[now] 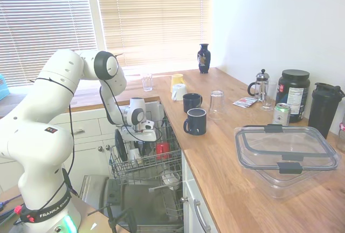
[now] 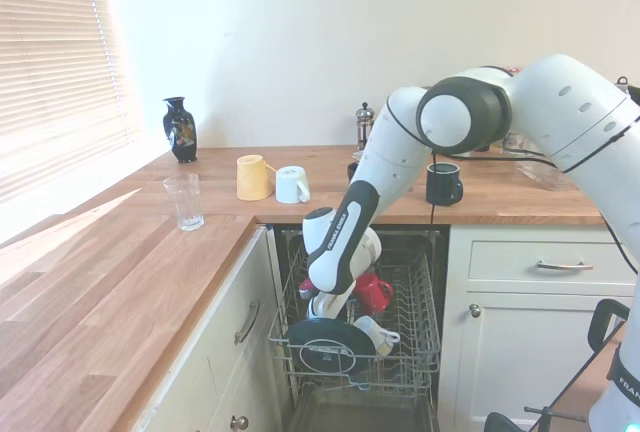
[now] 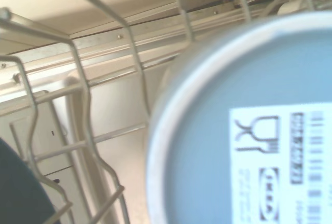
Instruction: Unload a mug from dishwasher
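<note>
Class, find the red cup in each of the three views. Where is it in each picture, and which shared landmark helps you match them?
First exterior view: red cup sits lower centre, inside the wire rack.
Second exterior view: red cup sits just right of centre, low, in the rack.
Wrist view: not in it; the mug fills the right.
Shared landmark: the wire rack.

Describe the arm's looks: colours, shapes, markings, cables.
The arm is glossy white with rounded, bulbous segments and dark grey round joint caps. A black band near its base reads FRANKA EMIKA in white, above a lit green ring. A thin black cable runs along it. A small dark square mark sits on the lower segment. The tool is white with dark detail.
</note>
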